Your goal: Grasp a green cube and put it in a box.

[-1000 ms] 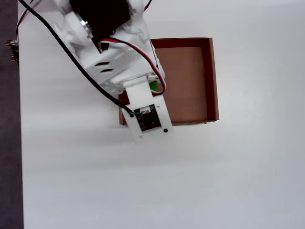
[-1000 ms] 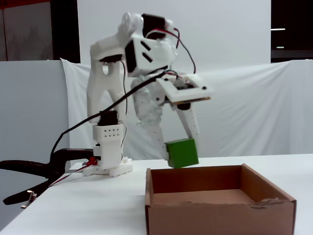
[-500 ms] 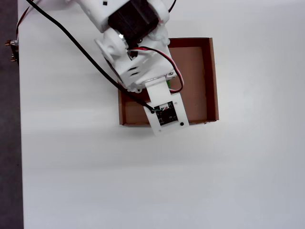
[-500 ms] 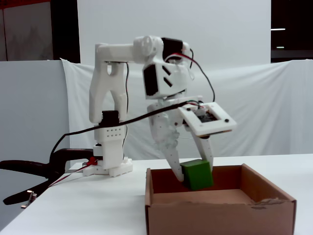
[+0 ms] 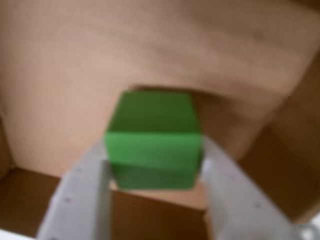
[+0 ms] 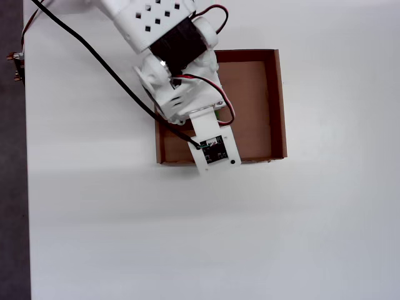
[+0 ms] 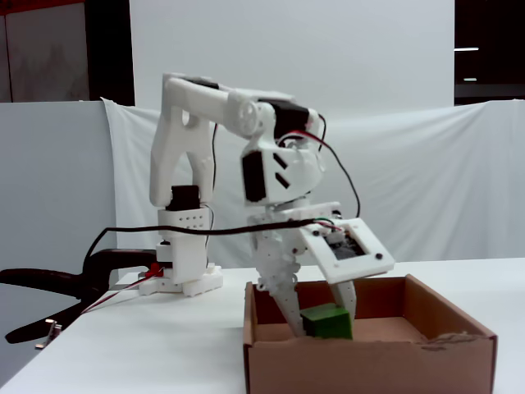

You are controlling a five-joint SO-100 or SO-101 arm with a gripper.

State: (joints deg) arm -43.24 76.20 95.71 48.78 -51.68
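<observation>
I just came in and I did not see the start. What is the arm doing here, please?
A single white robot arm holds a green cube in its gripper, one finger on each side of it. The gripper reaches down inside the brown cardboard box on the white table. The fixed view shows the cube low in the box, below its rim; whether it already touches the floor is unclear. The fingers have not let go yet.

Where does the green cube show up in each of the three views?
Wrist view: the green cube sits centre frame, between the pincer fingers, above the box floor.
Overhead view: almost hidden under the arm; only a green sliver shows.
Fixed view: low centre, inside the box, held by the pincer.
Shared landmark: the brown cardboard box.
</observation>
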